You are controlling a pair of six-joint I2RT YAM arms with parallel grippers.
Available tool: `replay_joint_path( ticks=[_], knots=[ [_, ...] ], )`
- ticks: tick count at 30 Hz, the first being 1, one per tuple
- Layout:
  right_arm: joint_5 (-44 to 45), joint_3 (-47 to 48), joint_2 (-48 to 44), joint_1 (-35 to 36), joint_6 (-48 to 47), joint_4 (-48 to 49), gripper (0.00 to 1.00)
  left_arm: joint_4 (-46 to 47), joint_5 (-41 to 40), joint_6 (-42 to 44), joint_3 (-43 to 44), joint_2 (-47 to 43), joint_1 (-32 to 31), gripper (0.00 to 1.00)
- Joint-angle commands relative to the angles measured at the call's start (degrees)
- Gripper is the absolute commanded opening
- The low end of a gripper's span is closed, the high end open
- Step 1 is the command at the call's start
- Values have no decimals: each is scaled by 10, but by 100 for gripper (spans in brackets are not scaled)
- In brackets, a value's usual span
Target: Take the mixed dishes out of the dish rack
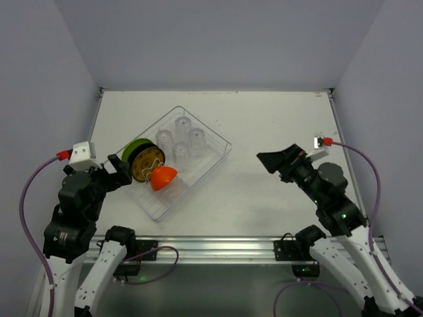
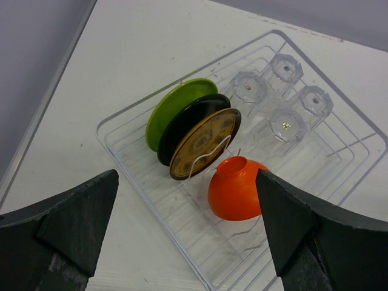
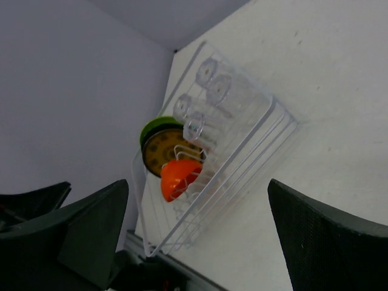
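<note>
Left fingers [image 2: 79, 212] spread, empty, orange bowl [image 2: 233, 191] straight ahead in dish rack [image 2: 151, 182]. Right fingers [image 3: 79, 224] also released, farther off; bowl seemingly tipped on its side

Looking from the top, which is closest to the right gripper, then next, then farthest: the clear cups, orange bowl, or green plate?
1. clear cups, far-right part of the rack, nearest the right gripper.
2. orange bowl, rack's middle, near side.
3. green plate, rack's left end.

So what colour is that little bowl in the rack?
Glossy orange-red bowl; clearest in the left wrist view.
</note>
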Motion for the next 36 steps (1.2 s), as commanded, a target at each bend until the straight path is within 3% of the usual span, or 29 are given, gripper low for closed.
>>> replay_joint_path(
  ticks=[1,7,8,12,18,23,30,36],
  knots=[
    [-124,-21,103,56,101,173,99,45,-20,-8,-10,-2,-2,100],
    [56,75,267,255,122,195,99,60,-39,-9,-15,-10,-2,100],
    [117,99,286,275,129,197,99,62,-43,-11,-16,-11,-2,100],
    [198,188,420,362,154,182,99,85,-74,-28,-36,-19,-2,100],
    [268,333,570,406,250,107,99,129,-151,-26,-71,-21,-2,100],
    [318,402,657,433,395,11,99,142,-165,-41,-98,-48,-2,100],
    [323,414,714,440,522,-19,94,152,-153,-38,-112,-73,-2,100],
    [313,420,764,442,545,-2,93,159,-127,-31,-115,-41,-2,100]
  ],
)
